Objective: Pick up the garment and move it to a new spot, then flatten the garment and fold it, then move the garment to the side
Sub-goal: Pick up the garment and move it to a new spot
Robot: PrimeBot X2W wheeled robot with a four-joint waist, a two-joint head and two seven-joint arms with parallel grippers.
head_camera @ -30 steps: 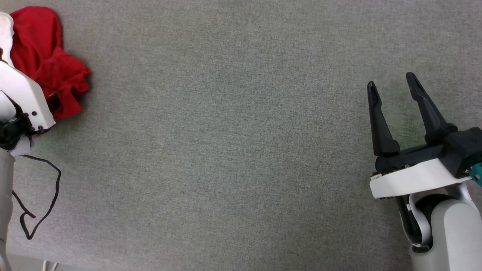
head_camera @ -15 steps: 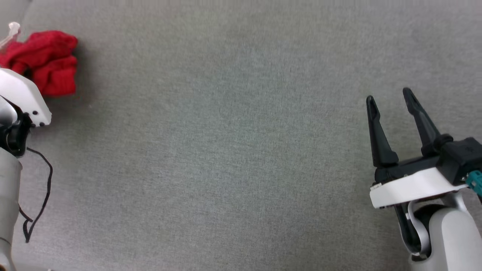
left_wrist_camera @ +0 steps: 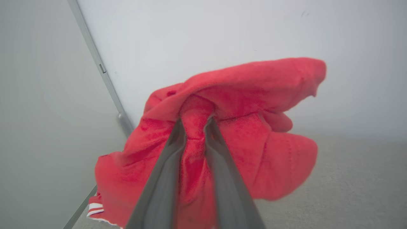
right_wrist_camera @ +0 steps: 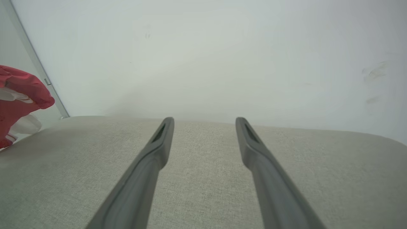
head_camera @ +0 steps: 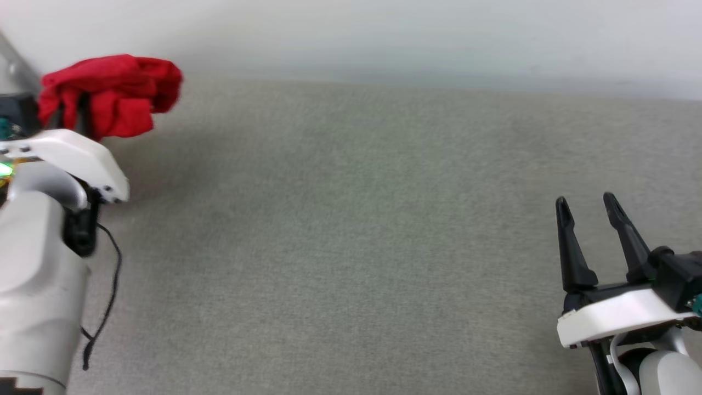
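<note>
1. In the head view the garment is a bunched red bundle at about 10 o'clock. It sits by the far edge of the grey fabric surface, with the pale wall behind it.
2. The left gripper is pinched narrow on a fold of the garment. In the left wrist view its two fingers run up from 6 o'clock with red cloth squeezed between them and spilling to either side.
3. The bundle hangs from that grip. A bit of red-white striped trim shows at 7 o'clock in the left wrist view, and I cannot tell whether this lowest edge touches the surface.
4. The right gripper is at about 4 o'clock in the head view, well apart from the garment. Its fingers are spread wide with nothing between them, above bare fabric.
5. In the right wrist view the garment shows at 9 o'clock, red with a white patch.
6. A thin black cable loops beside the left forearm at 8 o'clock in the head view.
</note>
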